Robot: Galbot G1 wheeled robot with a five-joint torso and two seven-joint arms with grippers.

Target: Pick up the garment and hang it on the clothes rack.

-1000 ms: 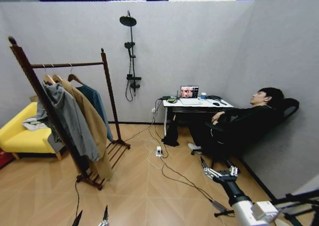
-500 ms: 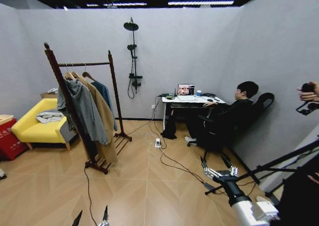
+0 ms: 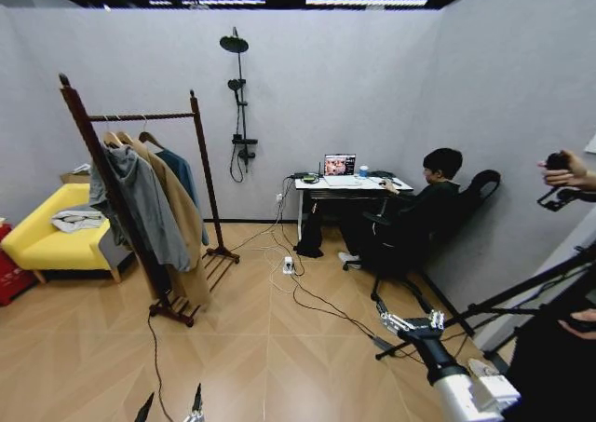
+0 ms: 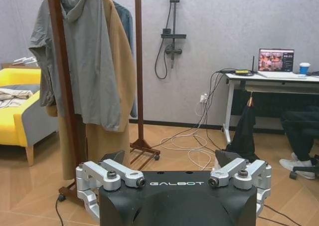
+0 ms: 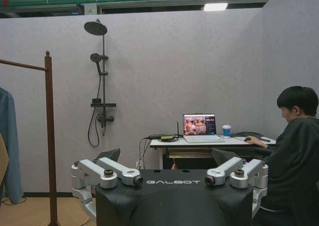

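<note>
The garment (image 3: 182, 172), a dark teal-blue shirt-jacket on a wooden hanger, hangs on the clothes rack (image 3: 140, 116) at the left of the room, behind a tan coat. It also shows at the rack's far side (image 4: 125, 16) and beside one post (image 5: 10, 146). The clothes rack (image 4: 138, 61) stands a few steps ahead of me, and both of its posts (image 5: 49, 136) are visible. My left gripper (image 3: 170, 405) sits low and open with nothing in it (image 4: 169, 158). Low on the right, my right gripper (image 3: 396, 315) is also open and holds nothing (image 5: 167, 156).
A grey hooded jacket (image 3: 140, 203) and a long tan coat (image 3: 182, 222) share the rack. A yellow sofa (image 3: 42, 240) stands at left. Cables (image 3: 307, 296) trail over the wooden floor. A person sits at a desk (image 3: 349, 184) at the back; tripod legs (image 3: 521, 292) stand at right.
The whole head view has shifted, so the camera has moved; the rack now sits a little farther left than half a second ago. Both grippers keep their places, open.
</note>
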